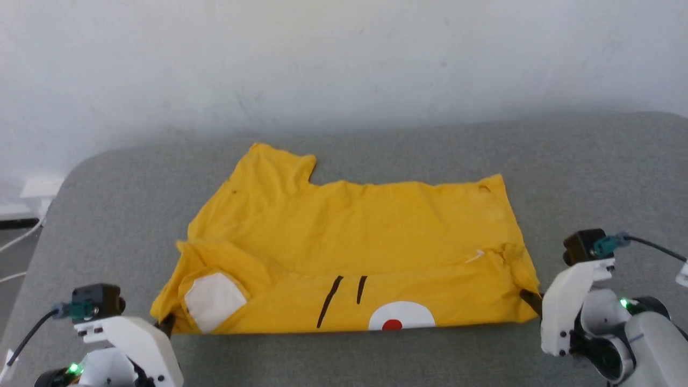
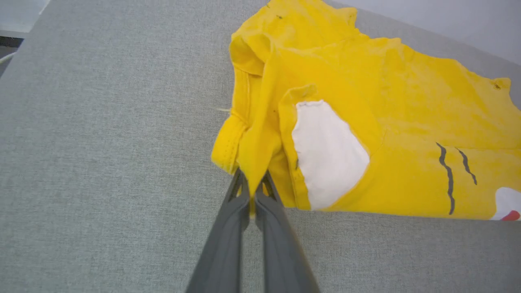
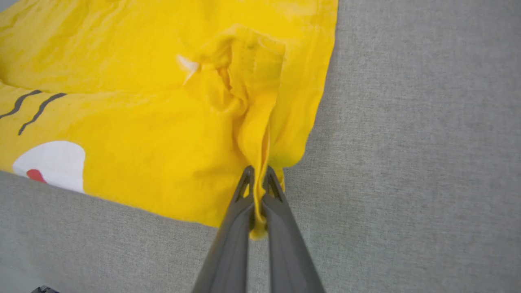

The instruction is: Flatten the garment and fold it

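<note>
The garment point(image 1: 349, 242) is a bright yellow T-shirt lying folded on the grey table point(image 1: 376, 150), with a white patch, two black stripes and a red dot showing along its near edge. My left gripper point(image 1: 166, 324) is shut on the garment's near left corner; in the left wrist view yellow cloth point(image 2: 254, 162) is pinched between the two dark fingers of the left gripper point(image 2: 252, 179). My right gripper point(image 1: 529, 300) is shut on the near right corner, and the right wrist view has bunched cloth point(image 3: 260, 134) clamped between the right gripper's point(image 3: 257, 175) fingers.
Grey fabric surface stretches all around the shirt. A pale wall point(image 1: 344, 59) rises behind the table. White cables point(image 1: 21, 242) and a white box point(image 1: 40, 188) lie off the table's far left corner.
</note>
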